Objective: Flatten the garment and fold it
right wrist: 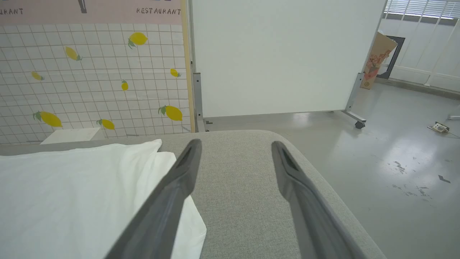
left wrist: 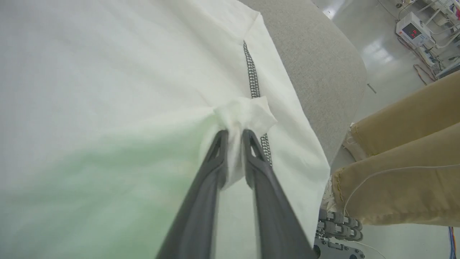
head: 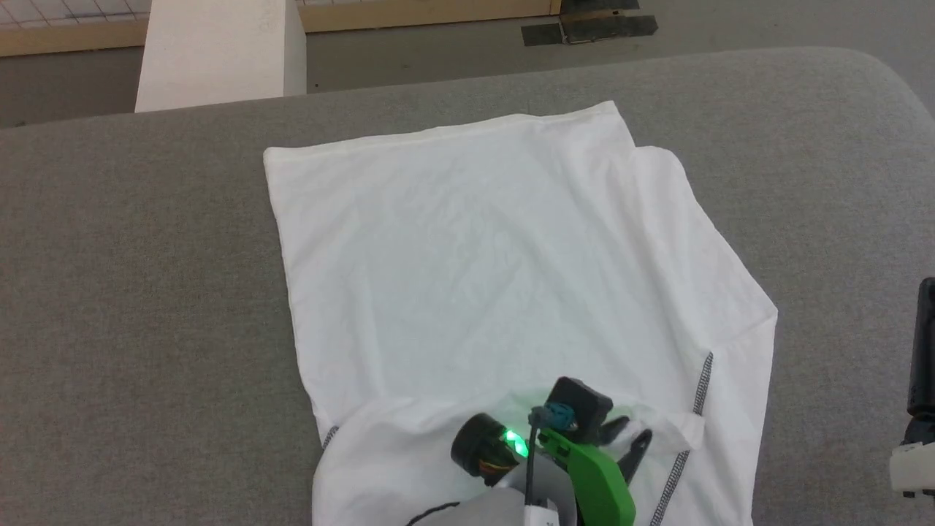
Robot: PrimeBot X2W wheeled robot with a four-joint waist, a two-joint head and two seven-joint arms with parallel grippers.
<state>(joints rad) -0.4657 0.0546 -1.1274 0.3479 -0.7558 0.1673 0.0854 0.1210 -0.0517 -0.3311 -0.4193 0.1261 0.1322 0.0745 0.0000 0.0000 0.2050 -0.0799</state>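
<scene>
The white garment [head: 497, 256] lies spread on the grey padded table [head: 146, 292], with its near edge folded over towards the right. A grey-and-white stitched trim line [head: 703, 383] runs along its right side. My left gripper [head: 632, 435] is low over the near edge. In the left wrist view the left gripper [left wrist: 235, 133] is opening around a bunched corner of the garment [left wrist: 107, 72] beside the trim line [left wrist: 252, 77]. My right gripper [right wrist: 235, 144] stands open over bare table to the right of the garment [right wrist: 72, 187], and nothing is between its fingers. It also shows at the right edge of the head view [head: 925, 343].
A white box [head: 219, 51] stands beyond the table's far left edge. A person's legs in tan trousers [left wrist: 406, 162] are close to the table's rounded right corner. A white partition board on wheels [right wrist: 280, 54] and a lemon-patterned tiled wall [right wrist: 90, 79] stand behind the table.
</scene>
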